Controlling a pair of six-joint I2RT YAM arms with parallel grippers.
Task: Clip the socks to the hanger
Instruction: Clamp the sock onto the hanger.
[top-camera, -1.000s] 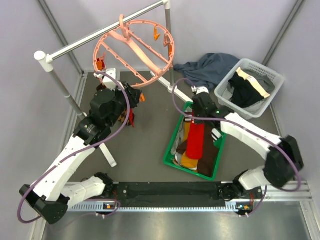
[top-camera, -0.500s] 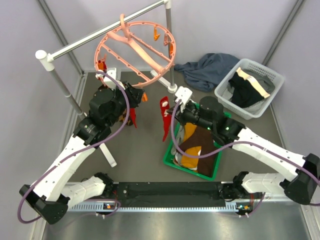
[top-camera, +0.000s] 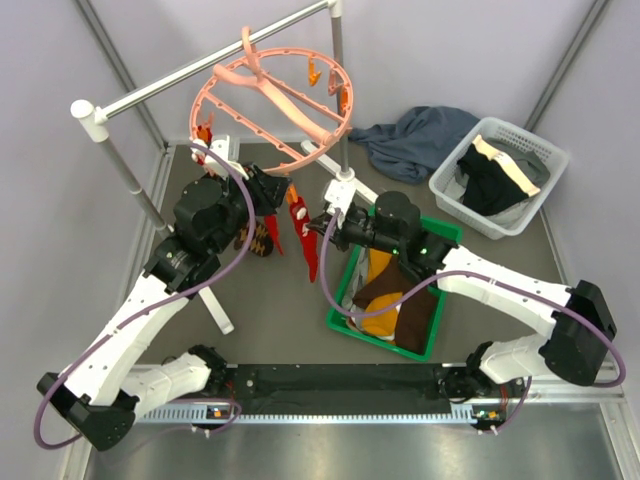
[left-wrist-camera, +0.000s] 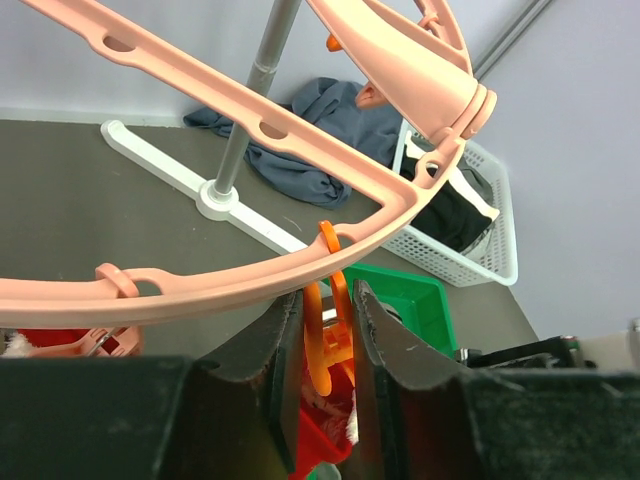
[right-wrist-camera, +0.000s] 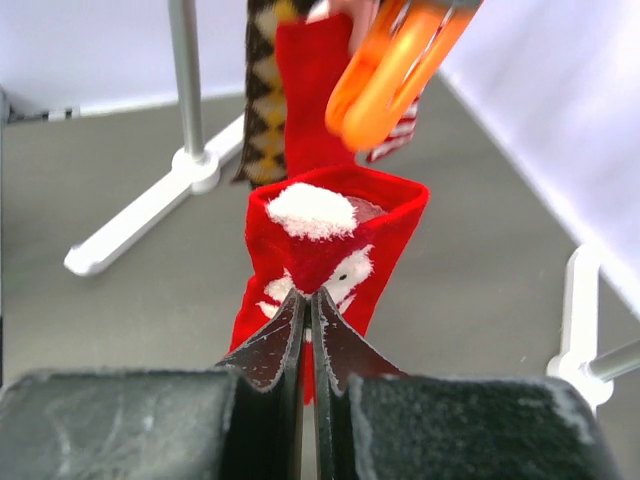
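The left gripper (left-wrist-camera: 326, 305) is up under the hanger (left-wrist-camera: 240, 285) rim; its two fingers (left-wrist-camera: 270, 345) press in on either side of an orange clip (left-wrist-camera: 322, 350) that hangs from the ring, so the jaws pinch the clip between them; whether the clip's mouth is spread cannot be told.

The right gripper (right-wrist-camera: 308, 298) has its jaws pressed together on a red sock (right-wrist-camera: 335, 225) with white fluffy trim; the pinch falls just under the folded cuff, near the middle of the sock's width; the cuff stands above the fingertips and the rest hangs down behind them. In the overhead view the sock dangles clear of the table (top-camera: 280, 300), between the two grippers and just left of the green bin (top-camera: 343, 285).

From the right wrist, the clip sits just above the cuff and a little to its right, not touching it. Behind it hang an argyle sock (right-wrist-camera: 262, 80) and a striped sock (right-wrist-camera: 402, 140), already on the hanger.

Brown and mustard socks (top-camera: 385, 300) lie in the bin; the hanger hooks over the rail (top-camera: 200, 62).
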